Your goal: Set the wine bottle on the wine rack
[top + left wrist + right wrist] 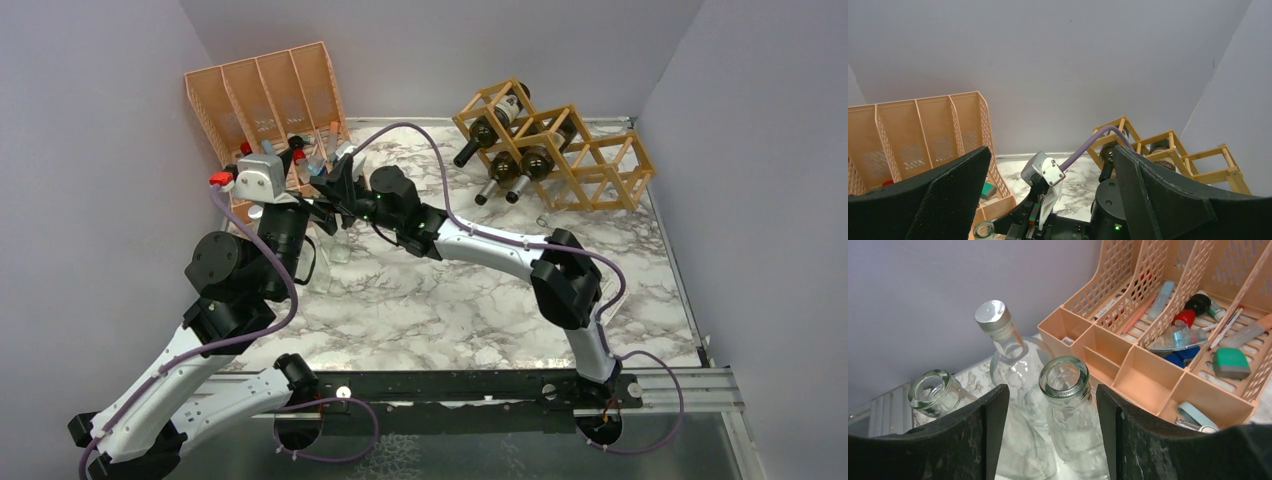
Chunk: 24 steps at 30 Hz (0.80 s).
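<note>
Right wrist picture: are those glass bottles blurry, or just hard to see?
Right wrist view: in focus; the clear bottles are simply see-through, and the silver cap catches glare. Top view: even light, only soft shadows.

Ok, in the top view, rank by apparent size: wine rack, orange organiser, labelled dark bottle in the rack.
1. The wine rack and the orange organiser: too close to rank, and the arms hide part of the organiser.
2. The labelled dark bottle: clearly smallest.

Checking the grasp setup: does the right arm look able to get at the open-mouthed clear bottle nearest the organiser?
Probably yes: the right end effector straddles the open-mouthed bottle, jaws apart either side of its neck; the capped bottle stands beyond.
</note>
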Tool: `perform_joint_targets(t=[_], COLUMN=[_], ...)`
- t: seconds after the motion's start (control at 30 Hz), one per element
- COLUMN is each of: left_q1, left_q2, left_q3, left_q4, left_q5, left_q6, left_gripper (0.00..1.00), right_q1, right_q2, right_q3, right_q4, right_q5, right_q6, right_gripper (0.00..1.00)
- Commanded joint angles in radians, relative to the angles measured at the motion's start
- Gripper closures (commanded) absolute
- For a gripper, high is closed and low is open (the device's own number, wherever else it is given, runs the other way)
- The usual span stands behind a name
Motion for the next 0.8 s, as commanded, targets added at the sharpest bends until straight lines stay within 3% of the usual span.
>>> perform_joint_targets(t=[0.0, 0.13, 0.47, 0.77], left_q1=[0.003, 0.003, 0.003, 0.003], left_q2=[-0.01, -0.009, 0.002, 0.019], left_q3=[0.006, 0.006, 0.002, -0.013], left_q4=[0.012, 0.014, 0.015, 0.051], left_q5=[-0.033, -0.039, -0.038, -0.024], left_q6=[0.015, 0.015, 0.016, 0.007], left_gripper=[0.01, 0.01, 0.01, 0.01], right_q1=[0.017, 0.017, 0.018, 0.02], right_q2=[0.042, 0.064, 0.035, -0.256], right_q3=[0.022, 0.026, -0.014, -0.352], right_q4=[0.14, 0.171, 0.187, 0.384], right_q5=[0.058, 0.094, 0.117, 0.265], right_q6=[-0.081, -0.13, -0.179, -0.214], right_gripper=[0.35, 0.44, 0.89, 0.96])
